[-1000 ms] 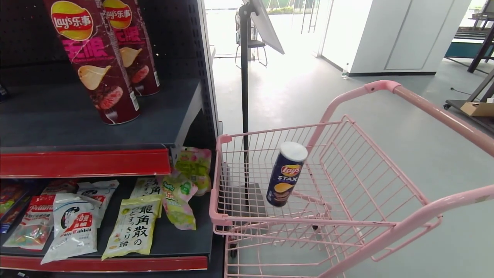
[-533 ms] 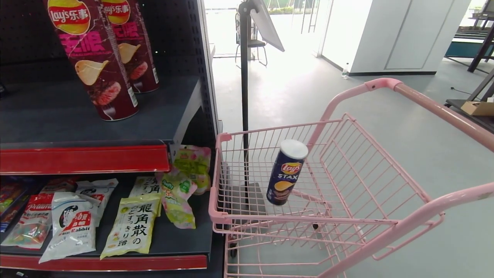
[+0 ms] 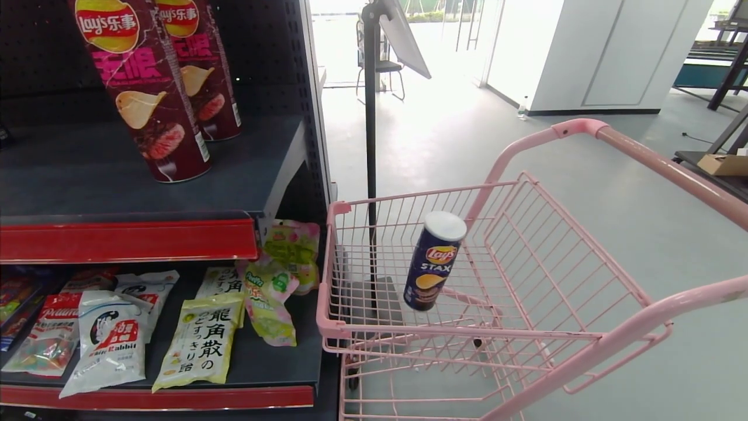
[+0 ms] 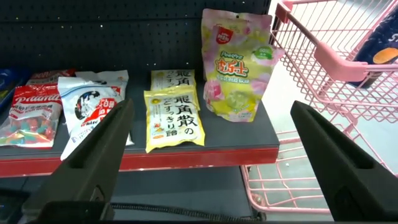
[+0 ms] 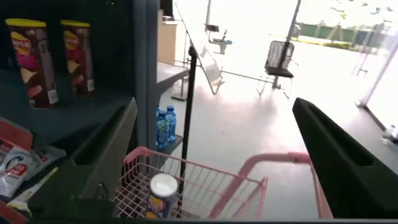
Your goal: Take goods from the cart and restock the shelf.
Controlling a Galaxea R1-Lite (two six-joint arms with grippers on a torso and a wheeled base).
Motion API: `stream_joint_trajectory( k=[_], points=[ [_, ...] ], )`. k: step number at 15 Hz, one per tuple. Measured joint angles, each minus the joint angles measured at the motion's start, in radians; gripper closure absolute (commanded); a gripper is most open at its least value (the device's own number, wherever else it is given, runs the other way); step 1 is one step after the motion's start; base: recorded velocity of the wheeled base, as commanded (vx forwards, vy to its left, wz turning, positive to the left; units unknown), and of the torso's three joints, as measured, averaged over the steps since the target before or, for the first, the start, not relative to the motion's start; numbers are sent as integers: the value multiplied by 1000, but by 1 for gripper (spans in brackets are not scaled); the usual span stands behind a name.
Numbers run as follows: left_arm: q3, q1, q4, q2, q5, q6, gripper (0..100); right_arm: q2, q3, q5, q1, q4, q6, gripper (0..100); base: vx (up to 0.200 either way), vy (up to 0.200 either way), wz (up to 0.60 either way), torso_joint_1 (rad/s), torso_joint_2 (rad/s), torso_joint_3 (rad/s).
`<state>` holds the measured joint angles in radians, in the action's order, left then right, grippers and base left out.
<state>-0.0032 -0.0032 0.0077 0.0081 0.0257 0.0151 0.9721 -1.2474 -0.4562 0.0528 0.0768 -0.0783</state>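
Restocking of this item not started: the blue chip can stands in the pink cart, below and ahead of the right gripper, spread wide and empty like the left gripper facing the shelf; pickup and placement outstanding.

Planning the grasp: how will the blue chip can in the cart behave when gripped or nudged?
The blue chip can looks like a rigid tube, so it probably keeps shape when squeezed. Tall, narrow, standing on the wire floor of the cart, it may tip if nudged high, then roll.
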Motion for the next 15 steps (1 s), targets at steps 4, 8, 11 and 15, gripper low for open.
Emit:
stream_joint_trajectory(
  k=[4, 8, 11, 15],
  points=[
    [0, 0, 0, 0, 0, 0, 0, 424, -166, -449, -69, 23, -369, 0, 0, 0, 0, 0, 0, 0],
    [0, 0, 0, 0, 0, 0, 0, 658, 29, -666, -111, 7, -623, 0, 0, 0, 0, 0, 0, 0],
    [0, 0, 0, 0, 0, 0, 0, 785, 27, -681, -69, -19, -651, 0, 0, 0, 0, 0, 0, 0],
    [0, 0, 0, 0, 0, 0, 0, 926, -14, -658, 1, -23, -652, 0, 0, 0, 0, 0, 0, 0]
  ],
)
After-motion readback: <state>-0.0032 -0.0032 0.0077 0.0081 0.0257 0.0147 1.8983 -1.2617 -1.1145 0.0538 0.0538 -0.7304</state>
